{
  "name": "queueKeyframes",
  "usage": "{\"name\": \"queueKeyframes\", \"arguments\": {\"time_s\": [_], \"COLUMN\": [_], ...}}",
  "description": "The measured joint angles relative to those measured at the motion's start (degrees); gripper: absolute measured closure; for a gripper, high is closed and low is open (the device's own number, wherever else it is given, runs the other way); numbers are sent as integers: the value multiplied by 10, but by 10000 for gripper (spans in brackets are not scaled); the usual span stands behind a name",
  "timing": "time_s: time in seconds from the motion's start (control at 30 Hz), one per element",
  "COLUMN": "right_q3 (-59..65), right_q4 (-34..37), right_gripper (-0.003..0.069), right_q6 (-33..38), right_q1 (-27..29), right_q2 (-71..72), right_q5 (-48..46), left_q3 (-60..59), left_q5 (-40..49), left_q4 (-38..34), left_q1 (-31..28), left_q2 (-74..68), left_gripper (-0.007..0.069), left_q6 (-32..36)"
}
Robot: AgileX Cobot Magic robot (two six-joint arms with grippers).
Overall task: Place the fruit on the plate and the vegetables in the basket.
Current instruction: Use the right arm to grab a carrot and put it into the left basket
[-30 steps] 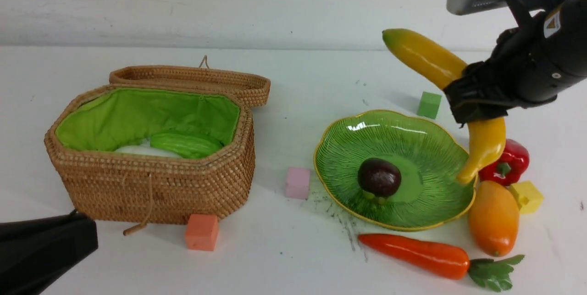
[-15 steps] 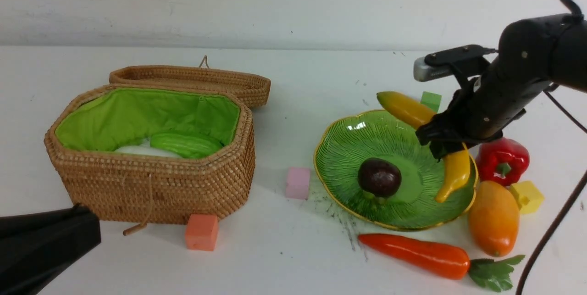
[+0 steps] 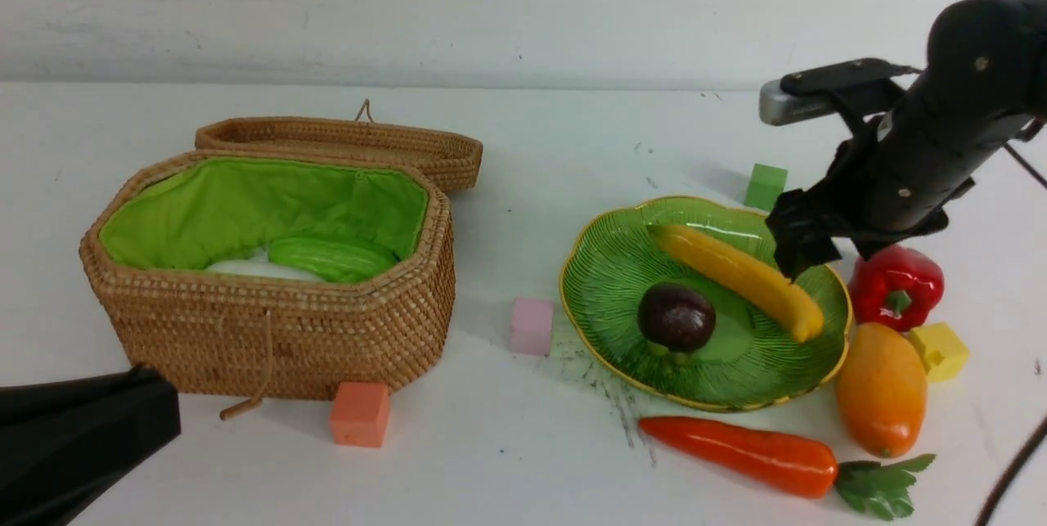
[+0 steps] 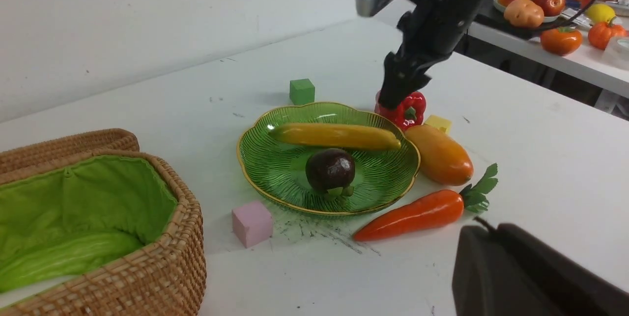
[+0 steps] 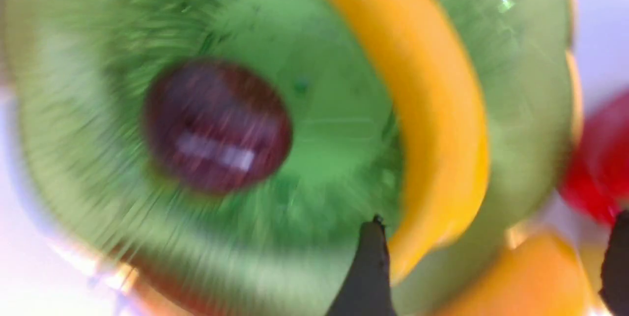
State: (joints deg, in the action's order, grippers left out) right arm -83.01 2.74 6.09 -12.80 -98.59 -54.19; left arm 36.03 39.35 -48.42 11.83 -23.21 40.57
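Green plate: one banana, one mangosteen

Motion smears the right wrist view: the plate, the dark round fruit and the banana beneath the right pincer lack crisp edges, and one of its fingers is cut by the frame. The left pincer's dark jaws show, closed together. Ahead of the left pincer, the basket wall hides most of a white vegetable.
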Motion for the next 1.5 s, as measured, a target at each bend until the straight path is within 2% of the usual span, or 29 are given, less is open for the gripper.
{"name": "queueKeyframes", "arguments": {"time_s": [0.13,0.27,0.33,0.4,0.57,0.6,0.63,0.67,0.73,0.87,0.97,1.13,1.5], "right_q3": [35,153,211,258,309,312,312,313,314,314,314,314,314], "right_q4": [49,123,138,144,159,162,163,164,166,160,144,89,73], "right_gripper": [251,447,489,498,416,353,335,265,182,72,60,88,105], "right_q6": [23,131,194,247,311,320,321,327,329,335,342,342,340], "right_q1": [0,0,0,0,0,0,0,0,-1,-19,-44,-73,-79], "right_q2": [88,180,206,217,193,177,172,151,126,84,64,50,10], "right_q5": [-90,-106,-82,-34,57,74,79,101,117,147,173,210,211], "left_q3": [0,0,0,0,0,0,0,0,0,0,0,0,0], "left_q5": [1,8,11,11,21,32,37,52,71,84,84,87,88], "left_q4": [0,0,0,0,0,0,0,0,0,-11,-19,-25,-25], "left_q1": [0,0,0,0,0,0,0,0,0,0,0,0,0], "left_q2": [0,0,0,0,0,0,0,0,0,0,0,0,0], "left_gripper": [617,615,613,611,607,607,607,607,606,604,605,603,596], "left_q6": [0,0,0,0,1,7,11,23,42,72,82,86,88]}}
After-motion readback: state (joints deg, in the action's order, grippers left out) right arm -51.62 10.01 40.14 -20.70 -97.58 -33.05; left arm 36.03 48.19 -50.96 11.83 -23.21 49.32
